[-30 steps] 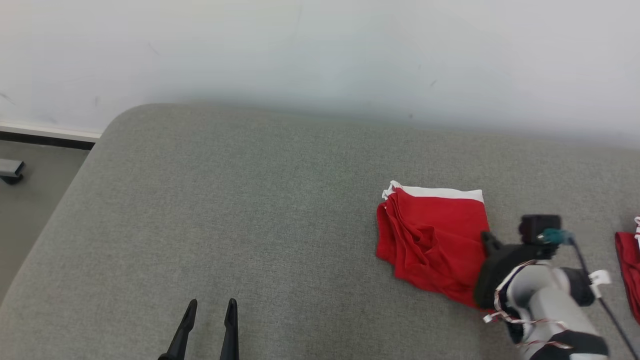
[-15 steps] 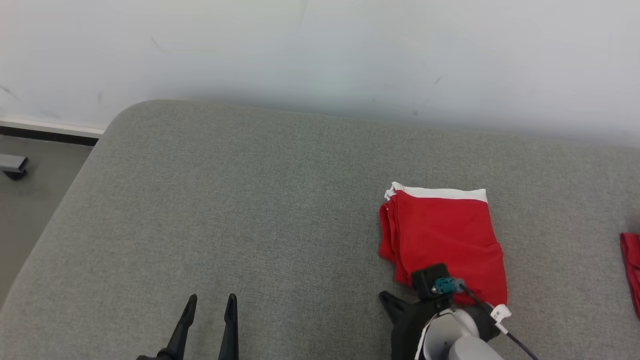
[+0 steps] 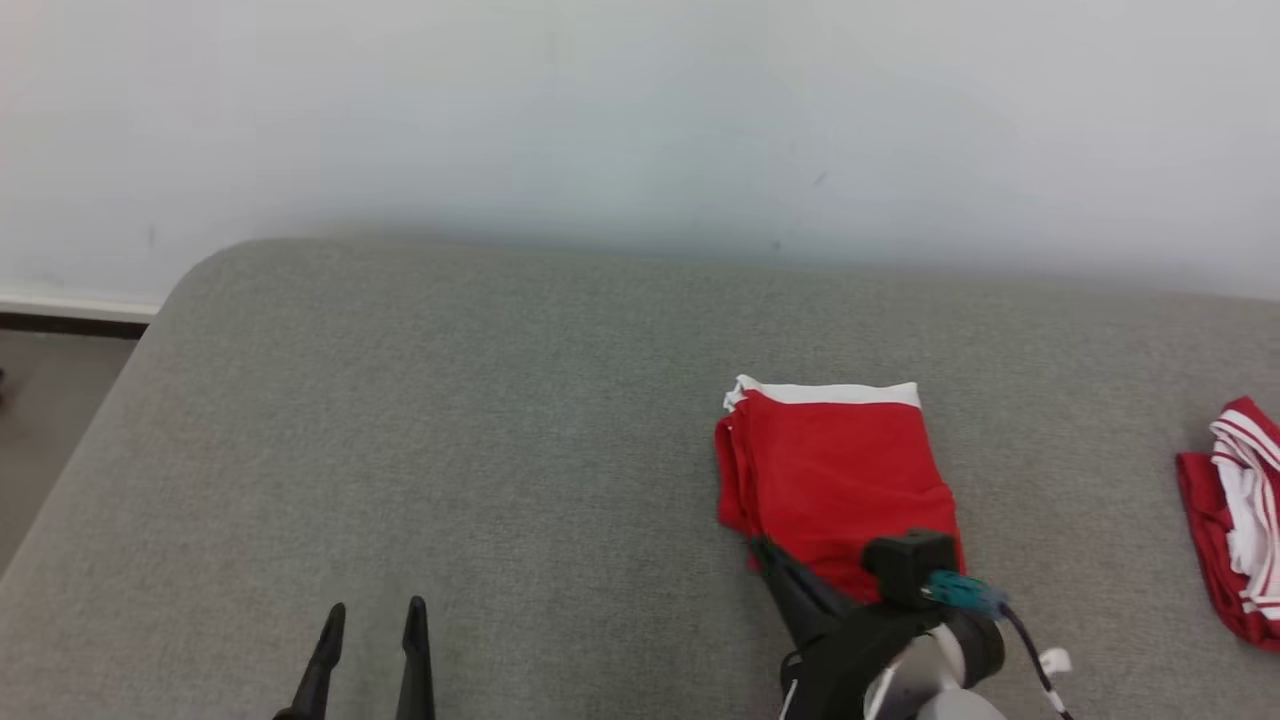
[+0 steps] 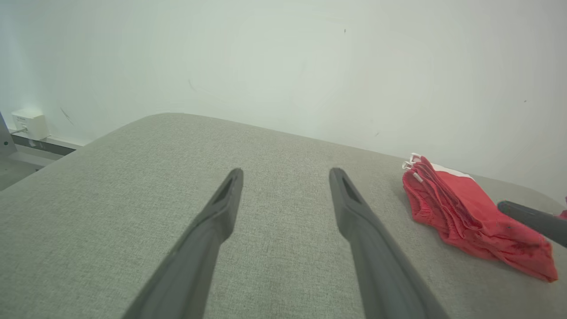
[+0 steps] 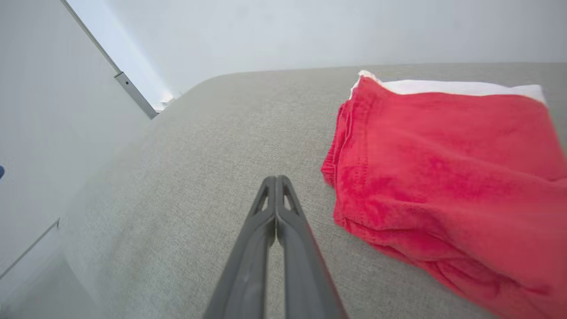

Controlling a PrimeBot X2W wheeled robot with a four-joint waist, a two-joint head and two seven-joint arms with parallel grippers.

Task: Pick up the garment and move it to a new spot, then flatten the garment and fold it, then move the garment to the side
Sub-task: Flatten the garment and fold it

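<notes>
**Q:** State of the right claw?

**A:** Clenched. Both fingers are pressed flat together with nothing between them. In the right wrist view the tips lie over bare cushion, just beside the near left corner of the garment. Whether they touch the cloth cannot be told.

**Q:** Location of the garment?

**A:** On the grey cushion, right of centre in the head view and well short of the wall. It lies folded into a compact, roughly rectangular stack. The cloth is red, with a white band along the far edge. Layered fold edges show down its left side. The near end is rumpled and partly hidden by the right arm.

**Q:** State of the left claw?

**A:** Released, with the fingers spread wide and empty. It sits at the lower left of the head view, over bare cushion, with its fingers pointing toward the wall. It is well apart from the garment. In the left wrist view the garment lies off to the right of both fingers.

**Q:** Other items on the cushion?

**A:** One — a second garment, red with white stripes. It is bunched at the right edge of the head view, apart from the folded stack.

**Q:** Surroundings?

**A:** Floor shows past the cushion's rounded left corner.
</notes>
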